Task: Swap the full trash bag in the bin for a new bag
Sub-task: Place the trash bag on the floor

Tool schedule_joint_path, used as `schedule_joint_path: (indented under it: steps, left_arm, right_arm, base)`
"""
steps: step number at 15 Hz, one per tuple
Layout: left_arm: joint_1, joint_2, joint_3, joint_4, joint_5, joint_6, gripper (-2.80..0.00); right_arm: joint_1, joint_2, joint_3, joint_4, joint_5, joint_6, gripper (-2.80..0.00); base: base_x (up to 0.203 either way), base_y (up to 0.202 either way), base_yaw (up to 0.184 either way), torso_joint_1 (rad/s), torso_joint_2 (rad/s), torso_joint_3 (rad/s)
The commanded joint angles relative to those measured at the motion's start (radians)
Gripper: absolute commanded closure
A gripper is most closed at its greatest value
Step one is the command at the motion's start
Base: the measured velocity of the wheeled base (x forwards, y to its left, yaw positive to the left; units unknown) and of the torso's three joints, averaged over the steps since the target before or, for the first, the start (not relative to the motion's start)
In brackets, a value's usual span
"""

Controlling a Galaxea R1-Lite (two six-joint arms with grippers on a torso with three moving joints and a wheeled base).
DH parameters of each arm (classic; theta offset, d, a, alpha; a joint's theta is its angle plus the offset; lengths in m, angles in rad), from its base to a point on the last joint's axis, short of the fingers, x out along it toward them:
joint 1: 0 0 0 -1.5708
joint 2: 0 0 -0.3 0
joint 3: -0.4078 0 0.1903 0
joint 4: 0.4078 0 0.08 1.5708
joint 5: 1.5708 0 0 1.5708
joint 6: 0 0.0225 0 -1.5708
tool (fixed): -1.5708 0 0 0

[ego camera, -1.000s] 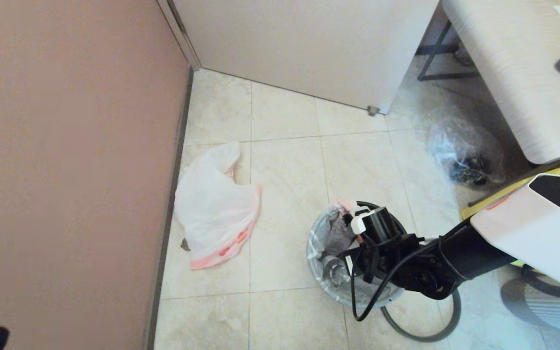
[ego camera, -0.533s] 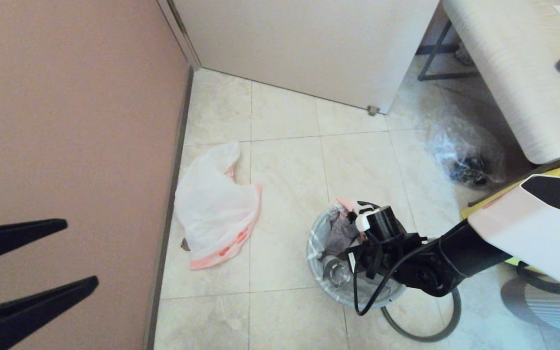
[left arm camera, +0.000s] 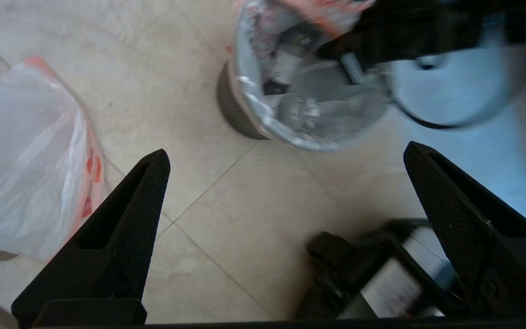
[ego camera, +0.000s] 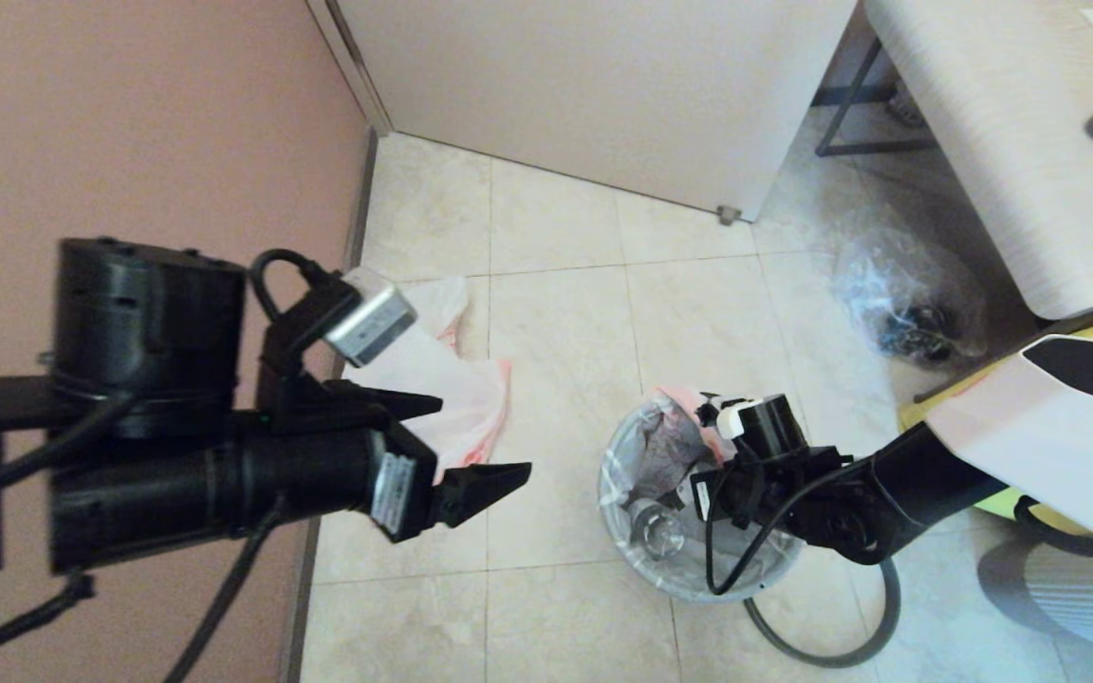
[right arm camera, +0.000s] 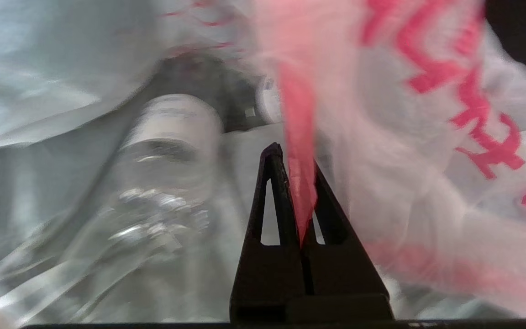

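Observation:
The bin [left arm camera: 232,106] stands on the tiled floor, lined with the full trash bag [ego camera: 646,453]; a clear bottle [ego camera: 656,531] lies inside. My right gripper [right arm camera: 294,159] is at the bin's far rim, shut on the bag's pink-red rim band [right arm camera: 300,137]. In the head view its wrist hides the fingers. My left gripper [ego camera: 482,436] hovers wide open above the floor, between the bin and the new bag [ego camera: 475,398], holding nothing. The new bag [left arm camera: 21,160] lies limp by the wall, partly hidden behind my left arm. A dark grey hoop [ego camera: 822,655] lies on the floor against the bin's near side.
A pink wall [ego camera: 129,142] runs along the left and a pale door [ego camera: 603,85] closes the back. A clear crinkly bag [ego camera: 907,304] sits under the table [ego camera: 983,142] at right. Yellow fabric [ego camera: 945,398] shows behind my right arm.
My left arm has swung up from the lower left corner into the middle of the head view, jaws open. The right wrist shifted slightly right, still pinching the rim band.

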Motion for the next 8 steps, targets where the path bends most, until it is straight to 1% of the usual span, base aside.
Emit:
schedule_joint_path:
  steps: [1, 3, 4, 6, 8]
  left_arm:
    - [-0.036, 0.177, -0.063, -0.010, 0.036, -0.005, -2.80]
    - [-0.021, 0.242, -0.097, -0.018, 0.050, -0.016, -2.80]
    - [-0.018, 0.279, -0.097, -0.022, 0.050, -0.032, -2.80]
    - [-0.013, 0.353, -0.097, -0.041, 0.045, -0.083, -2.80]
    - [-0.012, 0.415, -0.097, -0.132, 0.045, -0.151, -2.80]
  right_arm:
    - [-0.017, 0.017, 0.003, -0.015, 0.002, 0.002, 0.00]
    - [-0.027, 0.036, 0.007, -0.042, 0.005, 0.003, 0.00]
    - [-0.028, 0.047, 0.005, -0.043, 0.005, 0.003, 0.00]
    - [-0.028, 0.052, 0.005, -0.051, 0.005, 0.003, 0.00]
    - [-0.031, 0.053, 0.005, -0.051, 0.006, 0.004, 0.00]
  base:
    - [0.000, 0.000, 0.000, 0.000, 0.00, 0.000]
    - [0.000, 0.000, 0.000, 0.000, 0.00, 0.000]
    - [0.000, 0.000, 0.000, 0.000, 0.00, 0.000]
    - [0.000, 0.000, 0.000, 0.000, 0.00, 0.000]
    - [0.000, 0.000, 0.000, 0.000, 0.00, 0.000]
